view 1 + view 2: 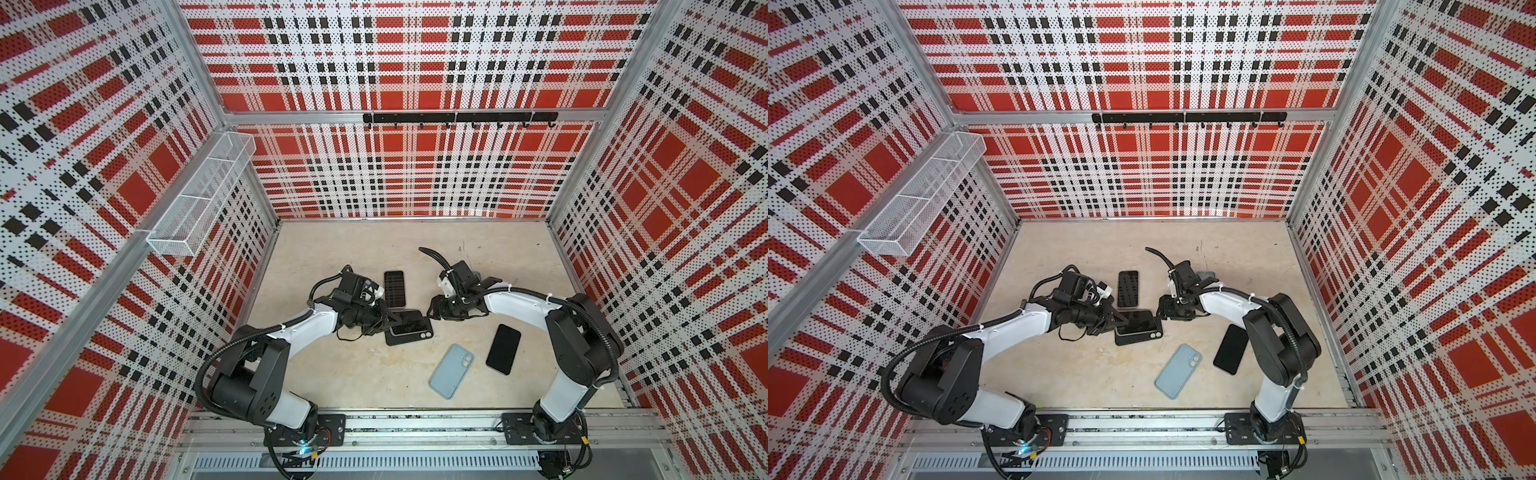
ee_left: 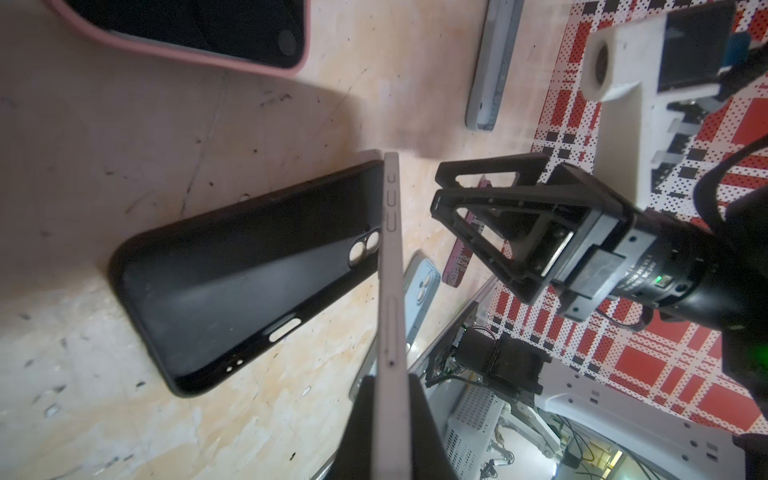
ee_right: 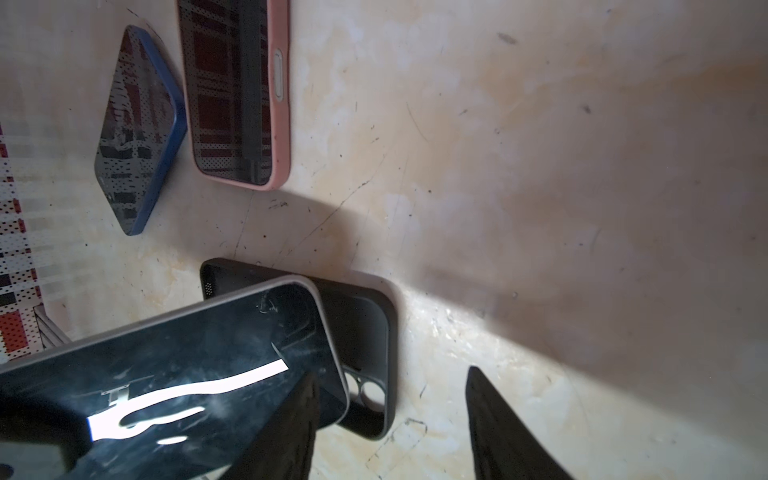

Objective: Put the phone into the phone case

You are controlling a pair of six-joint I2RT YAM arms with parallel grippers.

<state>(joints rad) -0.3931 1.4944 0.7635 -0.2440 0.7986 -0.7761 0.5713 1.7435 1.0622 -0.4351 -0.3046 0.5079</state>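
Writing: the only print seen is a printed label (image 2: pixel 636 266) on the right wrist housing, too small to read. Phone (image 1: pixel 409 322): pale pinkish-grey frame with side buttons and a dark, glossy, smudged screen. The left gripper (image 2: pixel 390 432) has its fingers closed tight on one end, holding it tilted over the black phone case (image 1: pixel 395 341), which lies open side up on the table (image 1: pixel 353 374) with twin round camera holes. Right gripper (image 3: pixel 390 374): jaws well apart, holding nothing, just beside the phone's far end.
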